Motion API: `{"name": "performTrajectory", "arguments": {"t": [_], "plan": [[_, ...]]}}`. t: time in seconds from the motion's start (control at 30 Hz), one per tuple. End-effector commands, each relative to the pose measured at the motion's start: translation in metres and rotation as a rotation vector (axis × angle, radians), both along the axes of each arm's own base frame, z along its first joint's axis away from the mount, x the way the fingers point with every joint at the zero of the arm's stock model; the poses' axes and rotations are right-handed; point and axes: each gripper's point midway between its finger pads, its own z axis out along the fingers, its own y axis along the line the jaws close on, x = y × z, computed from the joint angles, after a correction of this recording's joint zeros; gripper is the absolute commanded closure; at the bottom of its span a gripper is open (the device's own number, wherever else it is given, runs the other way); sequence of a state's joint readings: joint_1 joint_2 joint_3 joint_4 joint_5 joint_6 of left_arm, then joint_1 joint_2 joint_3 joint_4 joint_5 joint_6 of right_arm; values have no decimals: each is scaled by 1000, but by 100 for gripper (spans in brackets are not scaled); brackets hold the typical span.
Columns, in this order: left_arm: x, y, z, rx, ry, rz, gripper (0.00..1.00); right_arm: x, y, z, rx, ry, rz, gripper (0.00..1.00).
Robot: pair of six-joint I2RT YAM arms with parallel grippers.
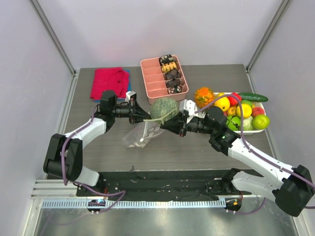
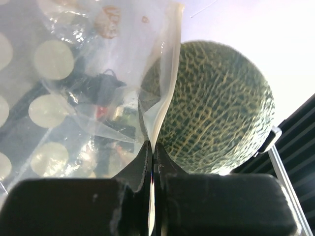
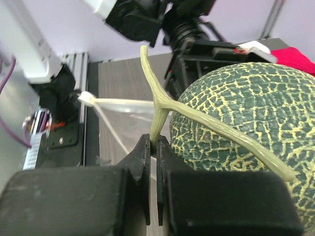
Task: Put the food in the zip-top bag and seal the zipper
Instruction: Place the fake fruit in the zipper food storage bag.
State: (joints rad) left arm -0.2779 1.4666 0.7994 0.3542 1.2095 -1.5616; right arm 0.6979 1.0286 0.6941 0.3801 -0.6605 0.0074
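Melon held at the bag's mouth, both grippers clamped, nothing bagged yet.

Nearest me, the dotted zip-top bag (image 1: pixel 140 135) sagged onto the table (image 1: pixel 197 152), its white slider (image 3: pixel 86 98) dangling at one end of the closure strip. The left gripper (image 2: pixel 153 152) had its fingers pinched together on the bag's upper lip, lifting it, presumably to keep the opening up. Just right of it, the right gripper (image 3: pixel 153 142) was shut tight on the pale stem (image 3: pixel 161 104) of a netted green melon (image 1: pixel 165 108), which hung against that lip. Carrying it by the stem likely kept the fingers clear of the plastic. The melon looked a tight fit. Farther right, the other toy fruits (image 1: pixel 243 110) waited in a white tray (image 1: pixel 256 131). At the far edge sat a pink tray (image 1: pixel 151 78) and a red cloth (image 1: pixel 109 82).
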Motion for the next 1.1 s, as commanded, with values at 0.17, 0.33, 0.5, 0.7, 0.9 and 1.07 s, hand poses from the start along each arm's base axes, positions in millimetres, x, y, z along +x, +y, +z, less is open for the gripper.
{"name": "performTrajectory", "arguments": {"t": [0.17, 0.33, 0.5, 0.7, 0.9, 1.07], "plan": [[11, 0, 18, -13, -121, 32, 100, -66, 10, -18, -152, 53, 374, 99], [11, 3, 20, -19, -131, 29, 100, -75, 16, -44, -273, 228, 474, 99], [8, 5, 21, -32, -135, 21, 100, -75, 15, -67, -379, 363, 497, 99], [2, 10, 17, -31, -130, 21, 100, -59, 15, -55, -320, 373, 402, 99], [7, 13, 11, 2, -164, 55, 100, -64, 13, 18, -138, 345, 375, 99], [14, 13, -1, 33, -164, 78, 100, -79, 5, 66, -31, 318, 395, 99]]}}
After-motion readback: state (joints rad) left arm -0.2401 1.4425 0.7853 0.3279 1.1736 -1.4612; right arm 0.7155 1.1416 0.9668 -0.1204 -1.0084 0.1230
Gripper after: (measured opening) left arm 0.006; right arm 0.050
